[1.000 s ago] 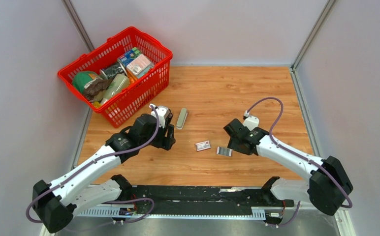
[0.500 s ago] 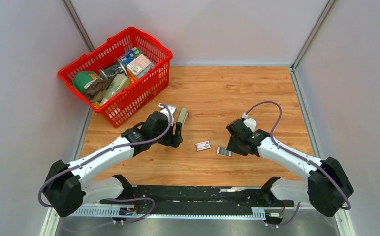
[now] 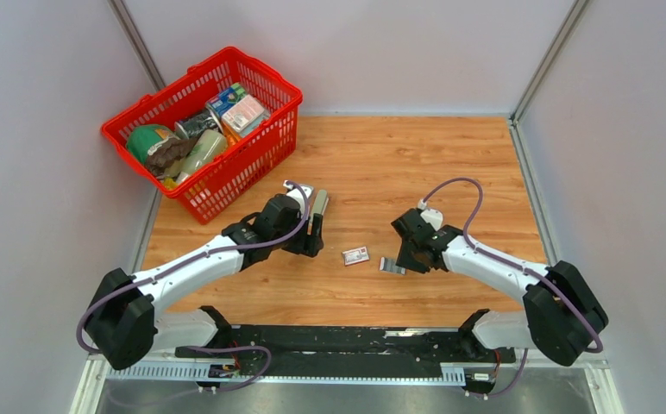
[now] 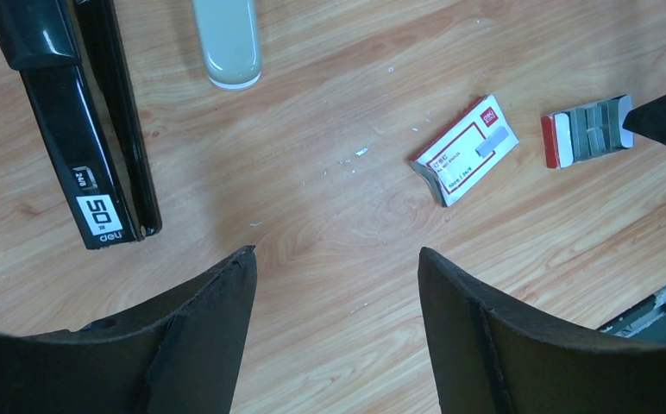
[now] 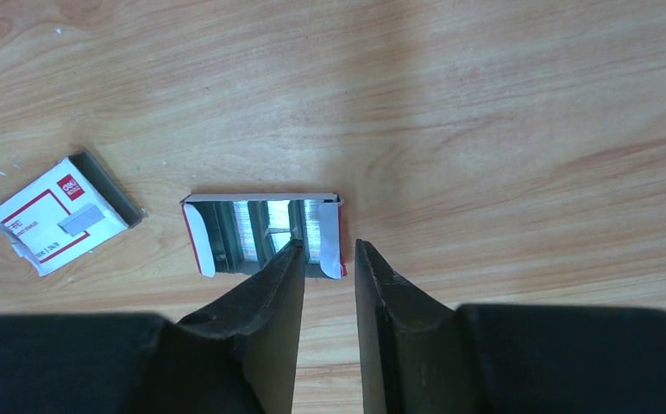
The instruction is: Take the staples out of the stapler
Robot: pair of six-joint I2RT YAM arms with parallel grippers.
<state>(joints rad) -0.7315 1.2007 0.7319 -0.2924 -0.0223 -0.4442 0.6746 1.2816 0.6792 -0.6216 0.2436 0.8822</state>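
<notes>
Glossy black plastic stapler (image 4: 49,112), matt wood-grain table (image 4: 312,259), shiny metal staples (image 5: 241,228).

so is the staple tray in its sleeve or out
in: the tray lies in its own red-edged sleeve, beside the white-and-red box, staple strips showing

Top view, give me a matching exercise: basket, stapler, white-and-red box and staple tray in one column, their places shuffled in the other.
1 basket
2 stapler
3 box
4 staple tray

A at the tips of the right hand
B far left corner
C beside the grey bar, near the left hand
D lying between stapler and staple tray

Pairs: 1-B, 2-C, 3-D, 4-A
</notes>
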